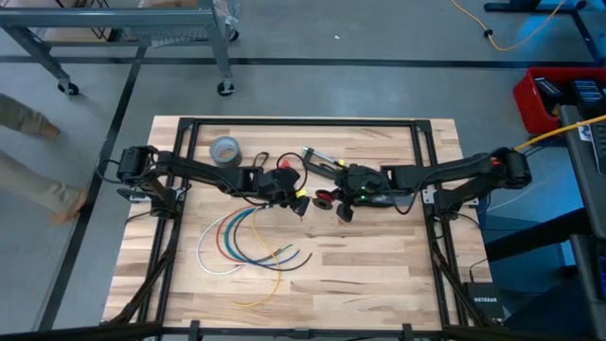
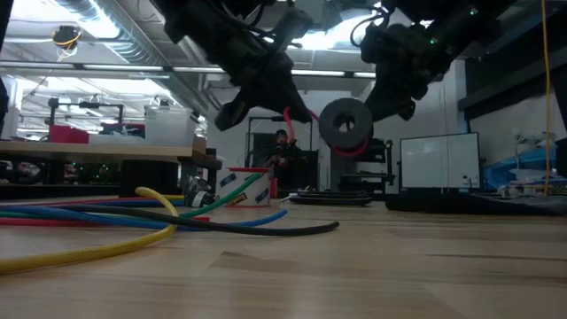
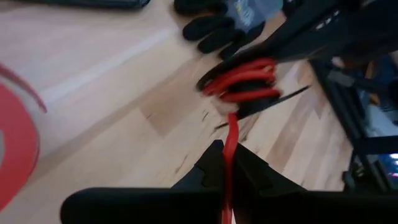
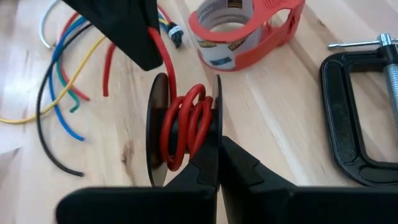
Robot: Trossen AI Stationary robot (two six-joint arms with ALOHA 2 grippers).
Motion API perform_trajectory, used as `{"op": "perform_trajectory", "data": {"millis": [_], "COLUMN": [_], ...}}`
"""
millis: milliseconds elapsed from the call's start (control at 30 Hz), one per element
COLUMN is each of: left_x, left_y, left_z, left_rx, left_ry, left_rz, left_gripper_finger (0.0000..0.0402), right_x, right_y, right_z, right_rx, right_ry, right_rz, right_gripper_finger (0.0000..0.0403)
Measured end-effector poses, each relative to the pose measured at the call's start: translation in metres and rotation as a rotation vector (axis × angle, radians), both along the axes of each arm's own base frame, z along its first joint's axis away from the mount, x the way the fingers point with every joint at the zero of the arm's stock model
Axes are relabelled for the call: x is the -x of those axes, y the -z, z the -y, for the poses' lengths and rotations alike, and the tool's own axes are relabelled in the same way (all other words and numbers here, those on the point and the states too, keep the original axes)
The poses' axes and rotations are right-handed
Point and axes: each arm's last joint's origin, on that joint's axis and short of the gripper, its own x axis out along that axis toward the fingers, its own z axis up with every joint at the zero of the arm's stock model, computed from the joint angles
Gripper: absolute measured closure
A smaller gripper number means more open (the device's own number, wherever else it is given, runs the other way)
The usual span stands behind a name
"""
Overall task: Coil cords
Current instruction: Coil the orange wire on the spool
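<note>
A small black round spool (image 4: 158, 134) carries several turns of thin red wire (image 4: 186, 124). It hangs in the air at mid-table, and it also shows in the low view (image 2: 345, 124) and the high view (image 1: 325, 199). My right gripper (image 4: 217, 146) is shut on the spool. My left gripper (image 3: 227, 152) is shut on the free run of red wire just left of the spool. In the high view the left gripper (image 1: 301, 203) and the right gripper (image 1: 333, 201) stand close together. My left gripper pinches the free run of red wire (image 3: 230, 134) between its two fingertips, a short way from the spool. The wire runs along the fingers and on to the coils (image 3: 245, 84), fairly straight and clear of the table. My right gripper pinches the rim of one of the spool's flanges (image 4: 216, 115) between its two fingertips, coming from the table's right side. The spool is lifted clear of the table (image 2: 345, 124), with its axis about level.
A fanned bundle of coloured wires (image 1: 246, 246) lies on the table near and to the left of the grippers. A grey tape roll (image 1: 225, 149) lies at the far left. A red tape dispenser (image 4: 242, 31) and a black C-clamp (image 4: 360, 112) lie behind the spool.
</note>
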Motion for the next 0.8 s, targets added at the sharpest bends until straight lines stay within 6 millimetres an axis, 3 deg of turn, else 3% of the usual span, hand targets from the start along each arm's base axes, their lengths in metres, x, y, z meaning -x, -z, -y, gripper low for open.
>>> {"op": "perform_trajectory", "data": {"millis": [500,800], "left_x": [-0.005,-0.008], "left_y": [-0.007,-0.012], "left_z": [-0.002,-0.002], "left_rx": [0.003,-0.014], "left_ry": [-0.005,-0.005], "left_rz": [0.092,0.154], "left_gripper_finger": [0.0401,0.0401], "right_x": [-0.021,-0.028], "right_y": [0.016,0.014], "right_z": [0.002,0.003], "right_rx": [0.022,0.019], "right_ry": [0.031,0.071], "right_rz": [0.057,0.129], "right_gripper_finger": [0.0398,0.0398]}}
